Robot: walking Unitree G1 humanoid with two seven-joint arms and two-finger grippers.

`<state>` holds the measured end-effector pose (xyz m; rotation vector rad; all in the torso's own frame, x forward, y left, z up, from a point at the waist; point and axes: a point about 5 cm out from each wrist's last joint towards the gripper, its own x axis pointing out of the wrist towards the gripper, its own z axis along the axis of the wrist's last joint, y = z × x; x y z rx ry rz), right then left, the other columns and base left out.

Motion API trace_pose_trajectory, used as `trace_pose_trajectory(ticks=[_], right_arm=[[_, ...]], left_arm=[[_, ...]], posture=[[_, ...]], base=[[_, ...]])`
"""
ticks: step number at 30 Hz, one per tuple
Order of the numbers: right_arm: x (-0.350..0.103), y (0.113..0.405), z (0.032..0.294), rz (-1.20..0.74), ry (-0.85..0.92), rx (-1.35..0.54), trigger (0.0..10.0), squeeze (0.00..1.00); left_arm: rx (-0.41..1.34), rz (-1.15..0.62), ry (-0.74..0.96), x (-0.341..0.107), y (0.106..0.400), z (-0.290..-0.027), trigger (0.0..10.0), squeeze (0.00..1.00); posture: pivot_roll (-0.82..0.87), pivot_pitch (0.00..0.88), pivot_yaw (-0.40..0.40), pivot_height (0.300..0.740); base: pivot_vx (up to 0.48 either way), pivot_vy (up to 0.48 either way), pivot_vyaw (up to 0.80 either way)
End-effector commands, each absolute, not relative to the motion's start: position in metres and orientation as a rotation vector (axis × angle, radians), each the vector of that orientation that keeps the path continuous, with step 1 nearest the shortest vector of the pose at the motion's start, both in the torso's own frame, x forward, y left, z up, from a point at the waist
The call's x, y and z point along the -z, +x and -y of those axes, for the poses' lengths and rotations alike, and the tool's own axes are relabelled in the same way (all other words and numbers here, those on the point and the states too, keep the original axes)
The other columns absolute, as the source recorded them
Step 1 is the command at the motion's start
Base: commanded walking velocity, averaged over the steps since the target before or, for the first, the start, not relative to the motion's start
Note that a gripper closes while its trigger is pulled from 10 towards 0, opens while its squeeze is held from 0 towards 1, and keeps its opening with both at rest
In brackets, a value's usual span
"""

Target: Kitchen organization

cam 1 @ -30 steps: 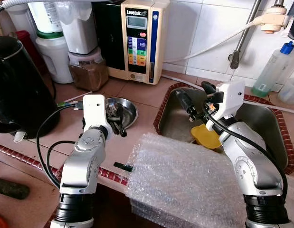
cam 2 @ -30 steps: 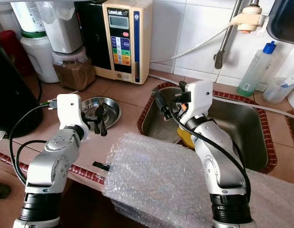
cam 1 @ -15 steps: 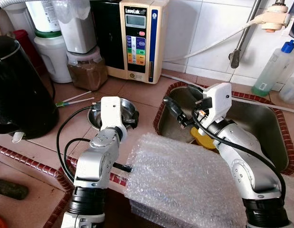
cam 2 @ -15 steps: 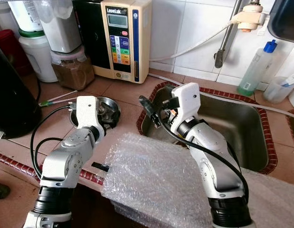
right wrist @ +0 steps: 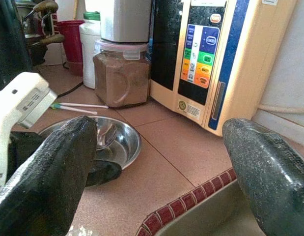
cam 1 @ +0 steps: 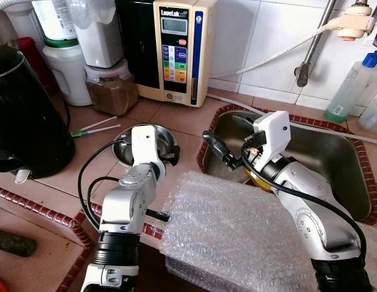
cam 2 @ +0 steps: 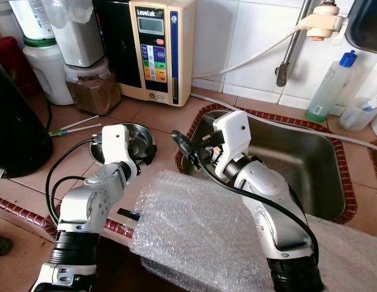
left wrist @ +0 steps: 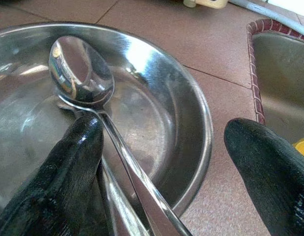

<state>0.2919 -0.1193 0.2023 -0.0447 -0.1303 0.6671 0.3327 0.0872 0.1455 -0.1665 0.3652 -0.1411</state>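
Spoon (left wrist: pixel 83 73) lay in the steel bowl (cam 1: pixel 167 135) on the tiled counter (cam 1: pixel 84 158), just left of the sink (cam 1: pixel 334 164).
Left gripper (left wrist: pixel 164 162) hovered low over the bowl rim, fingers spread, one pad (left wrist: pixel 73 167) right against the handle. Thin, stiff and shiny, so probably slippery; I'd pinch the handle mid-length. Right gripper (right wrist: pixel 156 167) was open too, reaching over the sink edge toward the bowl.
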Motion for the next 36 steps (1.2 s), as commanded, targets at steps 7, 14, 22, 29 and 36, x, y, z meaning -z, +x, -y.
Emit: trace_pose_trajectory(ticks=[7,14,22,29,36], right_arm=[[-0.201,0.285,0.113,0.104,-0.02,-0.733,10.0,0.0],[-0.19,0.281,0.118,0.052,-0.054,-0.78,10.0,0.0],[-0.194,0.288,0.124,0.061,-0.076,-0.778,10.0,0.0],[-0.195,0.288,0.121,0.073,-0.071,-0.772,10.0,0.0],[-0.195,0.288,0.123,0.078,-0.082,-0.762,10.0,0.0]], left_arm=[[0.101,-0.389,-0.102,-0.141,0.334,-0.097,10.0,0.0],[0.054,-0.46,-0.132,-0.123,0.323,-0.117,0.0,0.0],[-0.001,-0.444,-0.15,-0.12,0.314,-0.13,0.0,0.0],[-0.007,-0.429,-0.151,-0.123,0.317,-0.132,0.0,0.0],[0.034,-0.423,-0.168,-0.125,0.318,-0.131,0.0,0.0]], posture=[[-0.08,0.061,0.015,0.74],[-0.08,0.068,0.012,0.74],[-0.06,0.065,0.001,0.74],[-0.06,0.062,-0.002,0.74],[-0.07,0.059,-0.002,0.74]], base=[[0.0,0.0,0.0],[0.0,0.0,0.0],[0.0,0.0,0.0],[0.0,0.0,0.0],[0.0,0.0,0.0]])
